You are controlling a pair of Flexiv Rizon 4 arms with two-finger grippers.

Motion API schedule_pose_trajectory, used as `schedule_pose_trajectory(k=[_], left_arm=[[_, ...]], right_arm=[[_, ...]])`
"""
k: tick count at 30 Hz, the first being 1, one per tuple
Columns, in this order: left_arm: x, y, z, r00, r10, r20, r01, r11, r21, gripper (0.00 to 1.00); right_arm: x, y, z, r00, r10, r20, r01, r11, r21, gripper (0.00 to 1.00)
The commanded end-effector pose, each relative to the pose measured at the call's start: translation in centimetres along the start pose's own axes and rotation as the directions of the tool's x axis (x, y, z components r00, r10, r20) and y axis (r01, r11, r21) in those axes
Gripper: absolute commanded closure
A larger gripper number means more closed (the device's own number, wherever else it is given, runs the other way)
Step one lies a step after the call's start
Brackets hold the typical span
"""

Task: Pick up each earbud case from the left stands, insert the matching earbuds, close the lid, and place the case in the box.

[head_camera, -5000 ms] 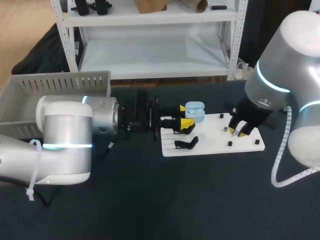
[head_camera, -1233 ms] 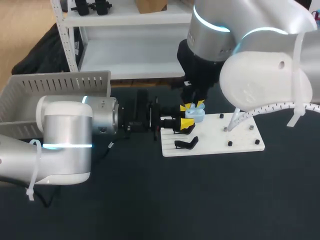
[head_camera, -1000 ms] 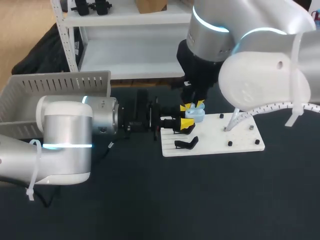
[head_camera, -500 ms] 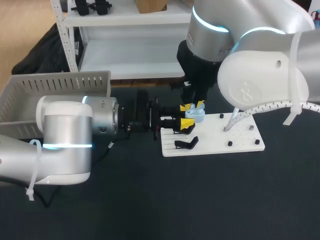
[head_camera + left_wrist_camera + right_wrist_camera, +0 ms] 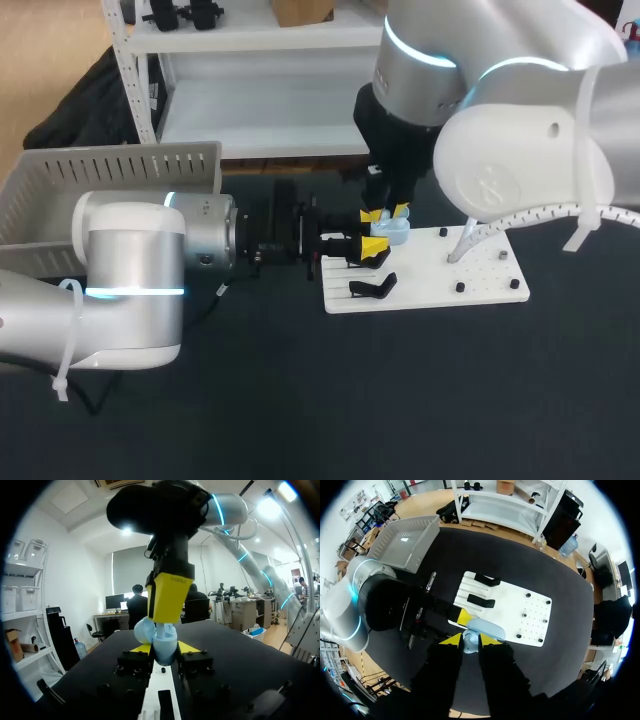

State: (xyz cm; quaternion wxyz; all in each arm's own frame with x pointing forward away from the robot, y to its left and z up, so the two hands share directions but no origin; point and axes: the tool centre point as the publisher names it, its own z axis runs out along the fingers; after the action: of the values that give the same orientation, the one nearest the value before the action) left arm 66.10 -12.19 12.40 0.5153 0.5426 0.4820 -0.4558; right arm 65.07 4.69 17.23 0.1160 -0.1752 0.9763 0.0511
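On the dark table [image 5: 300, 400] lies a flat white plastic board [image 5: 480, 285], and the grey slatted plastic box [image 5: 120, 165] sits well off to its left. At the board's far left corner is the small light-blue earbud case [image 5: 393, 232], with its lid open. I think the earbud must go in slowly and straight down, and the case must not wobble. My left gripper [image 5: 372, 250] reaches in flat and pinches the case from both sides. My right gripper [image 5: 385, 212] points straight down, right on top of it. Its fingers are pinching, not spread.
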Motion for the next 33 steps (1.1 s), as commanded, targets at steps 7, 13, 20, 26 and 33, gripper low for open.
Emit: schedule_pose_trajectory(k=[7, 13, 20, 26, 33], left_arm=[[0.0, -0.1, 0.1, 1.0, 0.002, 0.0, -0.002, 1.0, -0.006, 1.0], [0.0, -0.1, 0.1, 1.0, 0.002, 0.0, -0.002, 1.0, -0.006, 1.0], [0.0, -0.1, 0.1, 1.0, 0.002, 0.0, -0.002, 1.0, -0.006, 1.0], [0.0, -0.1, 0.1, 1.0, 0.002, 0.0, -0.002, 1.0, -0.006, 1.0], [0.0, -0.1, 0.1, 1.0, 0.002, 0.0, -0.002, 1.0, -0.006, 1.0]], right_arm=[[-0.2, -0.1, 0.4, 1.0, -0.002, -0.012, 0.002, 1.0, 0.01, 1.0], [-0.1, -0.2, 0.3, 1.0, 0.0, -0.012, 0.0, 1.0, 0.013, 0.66], [0.3, -0.4, -1.2, 1.0, 0.006, 0.018, -0.006, 1.0, 0.006, 0.51], [-0.8, -1.6, -2.6, 0.994, 0.087, 0.058, -0.087, 0.996, -0.005, 0.4], [-3.2, -4.0, -2.3, 0.963, 0.261, 0.068, -0.263, 0.965, 0.02, 0.0]])
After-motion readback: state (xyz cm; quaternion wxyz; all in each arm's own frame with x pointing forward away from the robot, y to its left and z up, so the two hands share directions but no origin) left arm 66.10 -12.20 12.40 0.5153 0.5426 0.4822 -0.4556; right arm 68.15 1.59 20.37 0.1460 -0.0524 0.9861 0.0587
